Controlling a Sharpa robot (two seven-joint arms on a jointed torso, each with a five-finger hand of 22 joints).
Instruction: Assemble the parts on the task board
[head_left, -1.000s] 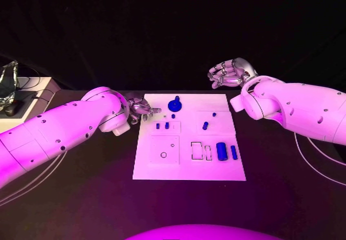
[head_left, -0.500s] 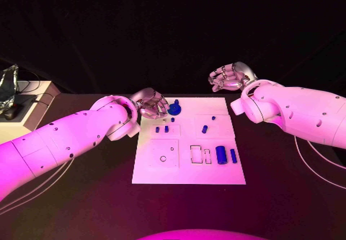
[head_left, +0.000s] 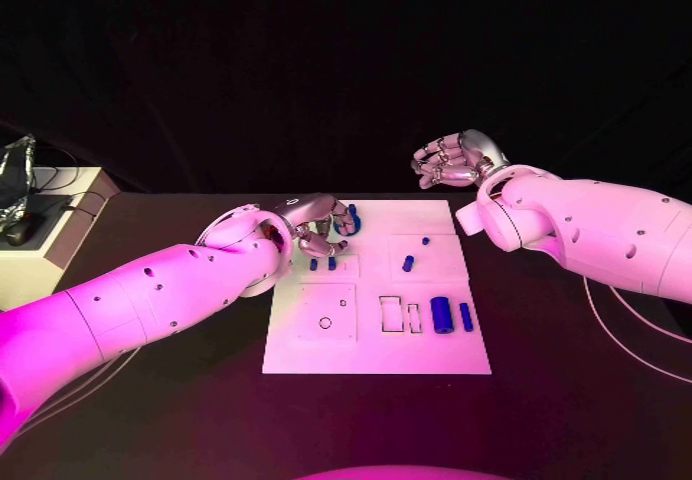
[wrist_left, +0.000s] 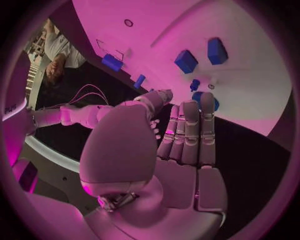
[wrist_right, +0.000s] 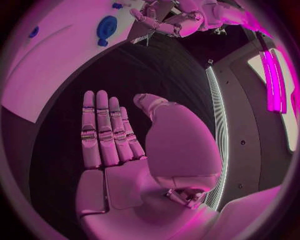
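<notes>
A beige box (head_left: 51, 235) stands at the table's (head_left: 173, 400) left edge, well apart from the board (head_left: 378, 340). The left arm (head_left: 130, 305) reaches in over the board's far-left corner region; the left hand (head_left: 310, 222) hovers above the board's far-left part, just beside a round blue part with an upright peg (head_left: 351, 218). In the left wrist view the fingers (wrist_left: 187, 132) lie straight and side by side with nothing between them and the thumb: the hand is released and grasps nothing. Below it on the board stand two short blue pegs (head_left: 322, 264). Toward the middle, a small ring (head_left: 326, 323) lies in a square outline, and two narrow rectangular outlines (head_left: 400, 313) follow. Next come a small slanted blue piece (head_left: 408, 264), a blue dot (head_left: 426, 240), a thick blue cylinder (head_left: 443, 314) and a thin blue bar (head_left: 466, 318). The right hand (head_left: 454, 160) is raised beyond the board's far-right corner, over dark table; in the right wrist view its fingers (wrist_right: 103, 127) are extended flat and it holds nothing.
</notes>
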